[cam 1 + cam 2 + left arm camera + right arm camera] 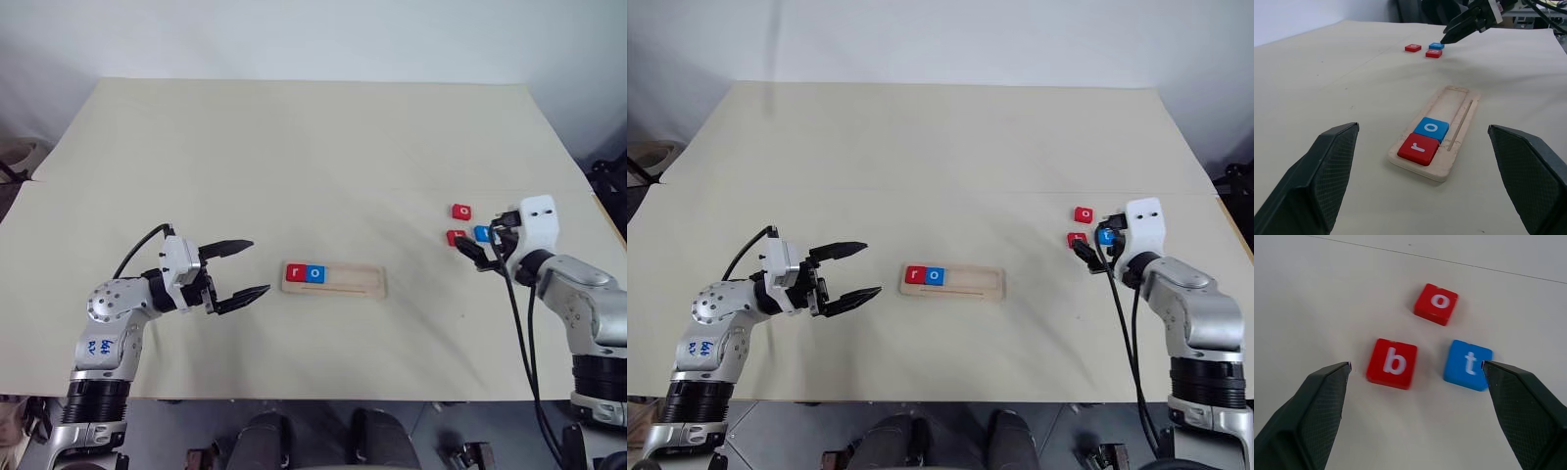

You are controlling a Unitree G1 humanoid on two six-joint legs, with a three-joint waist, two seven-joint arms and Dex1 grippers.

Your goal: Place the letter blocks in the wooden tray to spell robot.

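Note:
The wooden tray [351,283] lies mid-table with a red r block [296,273] and a blue o block [315,274] side by side at its left end. To the left of the tray, above the table, my left gripper [257,266] is open, empty and pointing toward it. Three loose blocks lie at the right: a red o [1436,304], a red b [1392,363] and a blue t [1468,364]. My right gripper [487,238] hovers open just above the b and t, holding nothing.
Black cables [519,323] hang from the right wrist over the table's right front. The table's right edge [607,211] is close behind the right hand. Bare tabletop stretches between the tray and the loose blocks.

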